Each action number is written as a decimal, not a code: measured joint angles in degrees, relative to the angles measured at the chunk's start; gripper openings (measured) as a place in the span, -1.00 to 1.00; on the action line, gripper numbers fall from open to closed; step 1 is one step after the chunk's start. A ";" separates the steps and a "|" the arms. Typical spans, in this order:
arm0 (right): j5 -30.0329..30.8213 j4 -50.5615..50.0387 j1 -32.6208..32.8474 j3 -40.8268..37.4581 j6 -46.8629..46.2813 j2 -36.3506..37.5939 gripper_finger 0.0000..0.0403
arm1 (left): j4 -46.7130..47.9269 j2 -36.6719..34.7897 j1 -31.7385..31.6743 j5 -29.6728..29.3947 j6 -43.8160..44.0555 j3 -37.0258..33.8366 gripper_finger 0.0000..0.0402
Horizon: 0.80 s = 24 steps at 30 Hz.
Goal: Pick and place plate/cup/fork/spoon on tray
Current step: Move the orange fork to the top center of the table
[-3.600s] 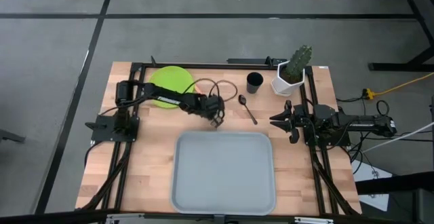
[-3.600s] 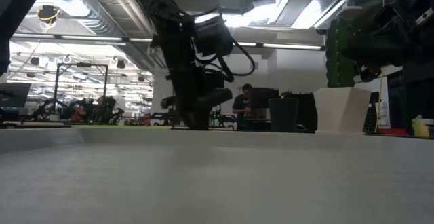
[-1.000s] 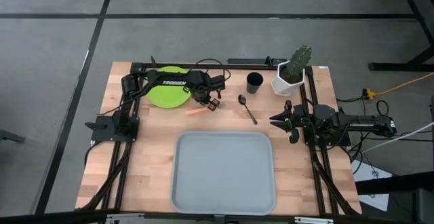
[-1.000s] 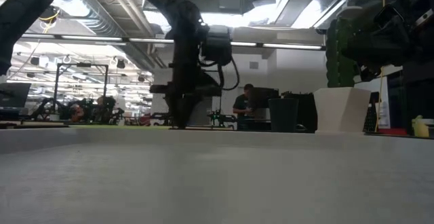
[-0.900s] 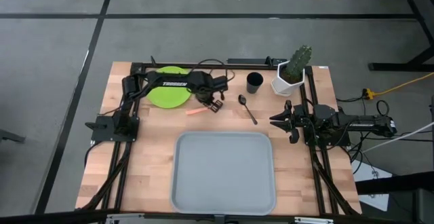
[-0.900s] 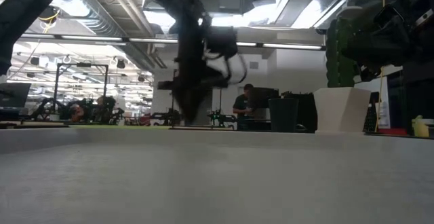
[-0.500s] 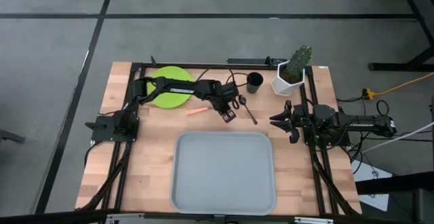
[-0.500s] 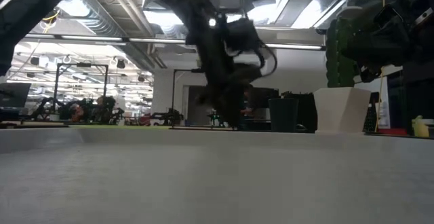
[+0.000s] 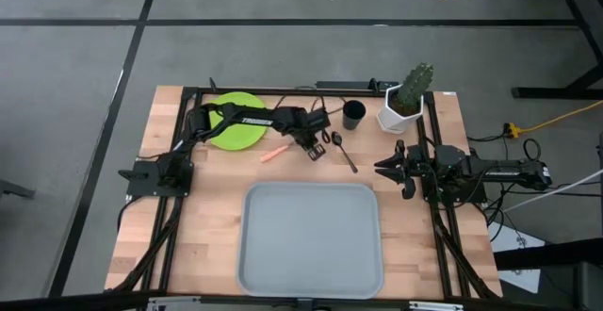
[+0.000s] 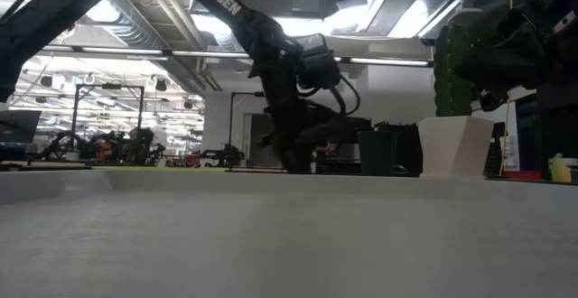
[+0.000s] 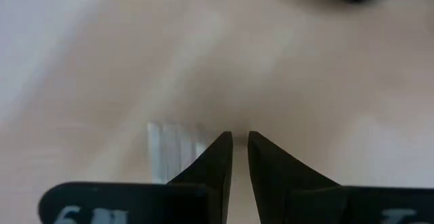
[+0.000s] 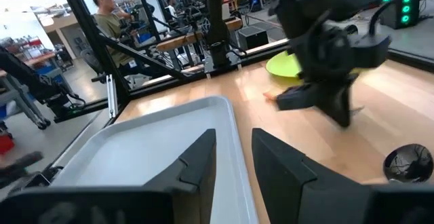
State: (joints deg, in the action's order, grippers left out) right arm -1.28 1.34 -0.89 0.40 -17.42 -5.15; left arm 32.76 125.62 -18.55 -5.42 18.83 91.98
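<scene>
My left gripper [image 9: 316, 149] hangs shut and empty over the wood, between the orange-handled fork [image 9: 273, 153] and the dark spoon [image 9: 344, 152], fingers pointing down; the low view [image 10: 298, 161] also shows it. Fork and spoon lie flat on the table. The lime-green plate [image 9: 236, 121] lies at the far left, under my left arm. The black cup [image 9: 353, 114] stands at the far edge. The grey-blue tray [image 9: 311, 240] lies at the near middle with nothing on it. My right gripper [image 9: 388, 167] waits open at the table's right side.
A white pot with a green cactus [image 9: 405, 104] stands at the far right, beside the cup. Bare wood lies between the tray's far rim and the cutlery. A person [image 12: 112, 20] sits in the room beyond the table.
My left gripper has shifted a little toward the table's right. It now hangs close to the spoon's bowl. The fork has turned a little; the spoon, plate and cup have stayed in place.
</scene>
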 joint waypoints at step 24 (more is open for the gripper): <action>-0.31 0.05 0.00 0.00 -0.41 -1.01 -0.50 | 50.06 -3.72 1.74 -14.72 0.12 10.54 -0.78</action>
State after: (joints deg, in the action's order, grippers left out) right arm -1.58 1.39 -0.89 0.40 -17.82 -6.16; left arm 82.83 121.91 -16.80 -20.14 18.95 102.53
